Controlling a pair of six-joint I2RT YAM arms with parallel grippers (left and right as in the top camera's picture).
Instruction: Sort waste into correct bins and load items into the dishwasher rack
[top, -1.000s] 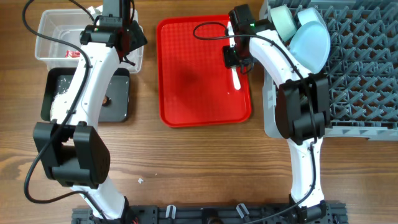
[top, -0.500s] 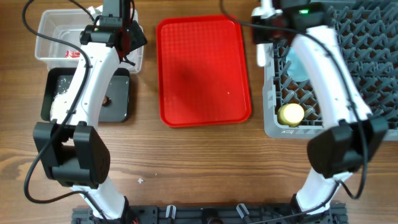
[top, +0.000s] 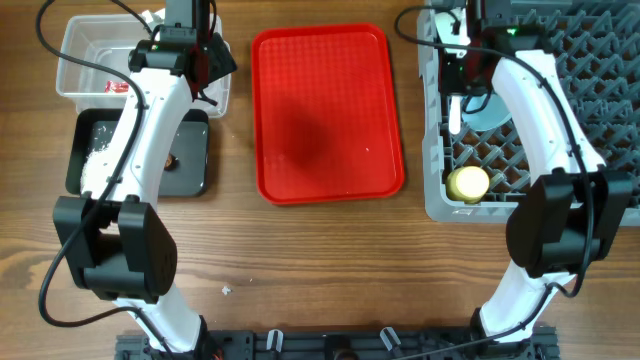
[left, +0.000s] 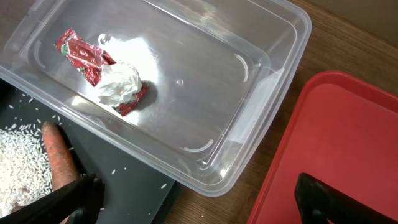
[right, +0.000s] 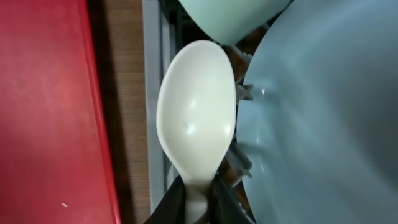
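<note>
Two arms reach over the wooden table (top: 330, 260), one at each side of the red tray (top: 330, 110). At the upper right of the overhead view, the right gripper (right: 198, 202) is clenched on the handle of the white spoon (right: 196, 106). The spoon is over the left edge of the grey rack (top: 432, 150), just inside its rim. Its long axis runs from top to bottom of the overhead frame, and its round end points to the upper edge there. In the right wrist view the same round end points up, with the hollow face toward the camera. There it is between the rack's rim at the left and the pale-blue plate (right: 329, 112) at the right, and the teal bowl (right: 230, 15) is just above its tip. I cannot tell if the spoon touches the pegs. The yellow cup (top: 467, 183) is in the rack's lower left corner. At the upper left, the left gripper (left: 196, 199) is released, its fingers wide apart, above the near wall of the clear tub (left: 273, 68). The red-and-white wrapper (left: 106, 74) lies inside the tub. The carrot piece (left: 59, 165) and the rice crumbs (left: 18, 168) lie in the black tray (left: 130, 186) beside it.
</note>
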